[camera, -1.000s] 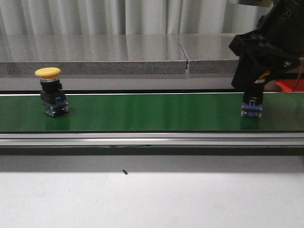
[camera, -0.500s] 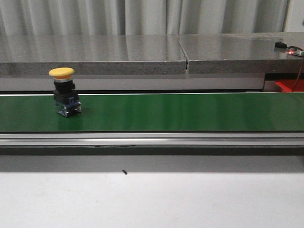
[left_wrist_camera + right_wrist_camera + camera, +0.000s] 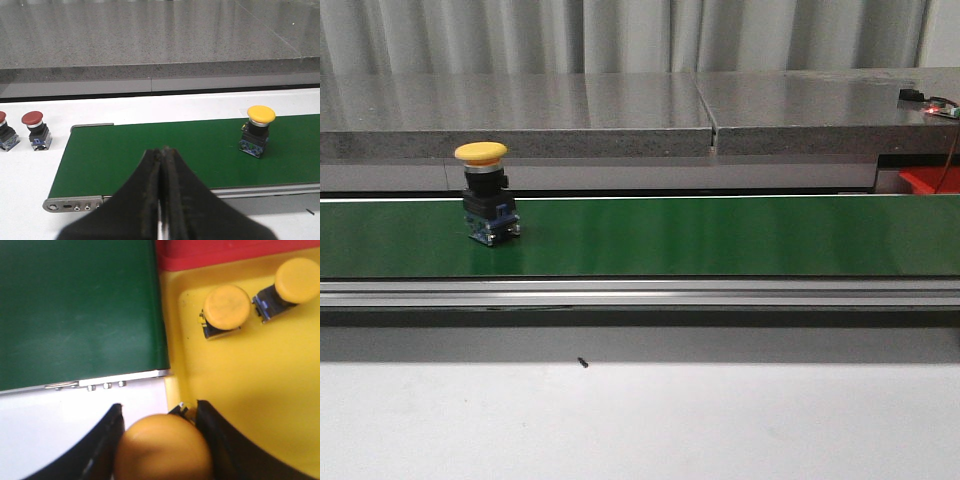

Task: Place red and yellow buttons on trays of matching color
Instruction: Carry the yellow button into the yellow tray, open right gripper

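Yellow-capped button (image 3: pixel 487 195) stands upright, cap up, on the green conveyor belt (image 3: pixel 720 235). Only the left wrist view shows two red buttons (image 3: pixel 36 130) on the desk (image 3: pixel 30 170) beyond the belt end; left claw (image 3: pixel 162 192) is closed, empty. Only the right wrist view shows the right claw (image 3: pixel 160 440) gripping a yellow button (image 3: pixel 162 447) at the yellow tray (image 3: pixel 260 390) edge, two others (image 3: pixel 226 310) lying inside.

Industrial test bench: green conveyor belt (image 3: pixel 720 235) on aluminium rails across the table (image 3: pixel 640 420), grey stone counter (image 3: pixel 570 110) behind, curtain (image 3: pixel 620 35) far back.
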{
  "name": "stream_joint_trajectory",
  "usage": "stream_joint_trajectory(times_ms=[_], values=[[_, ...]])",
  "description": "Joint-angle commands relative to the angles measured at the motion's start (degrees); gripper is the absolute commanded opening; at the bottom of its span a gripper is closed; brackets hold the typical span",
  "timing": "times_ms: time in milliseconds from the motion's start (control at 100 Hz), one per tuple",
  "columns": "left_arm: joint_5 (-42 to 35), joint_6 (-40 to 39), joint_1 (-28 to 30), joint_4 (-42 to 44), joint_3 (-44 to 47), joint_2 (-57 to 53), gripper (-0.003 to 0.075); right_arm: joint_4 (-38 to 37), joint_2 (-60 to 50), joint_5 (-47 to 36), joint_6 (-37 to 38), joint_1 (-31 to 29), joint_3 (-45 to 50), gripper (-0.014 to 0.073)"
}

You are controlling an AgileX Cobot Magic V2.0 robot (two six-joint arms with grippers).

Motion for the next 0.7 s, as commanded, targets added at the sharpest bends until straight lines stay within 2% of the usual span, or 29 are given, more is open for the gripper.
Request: stream_joint_trajectory(times_ms=[0, 210, 690], values=[[-4.1, -0.1, -0.3, -0.8, -1.4, 0.5, -0.002, 1.3, -1.2, -7.6, 0.0, -0.6, 1.3, 0.0172], [-4.1, -0.1, -0.3, -0.8, -1.4, 0.5, -0.002, 1.1, 1.1, -12.1, 0.0, -1.3, 2.4, 0.0172], [-4.1, -0.1, -0.3, -0.8, -1.4, 0.5, -0.002, 1.1, 15.2, -19.4, 0.0, -1.5, 2.4, 0.0172]])
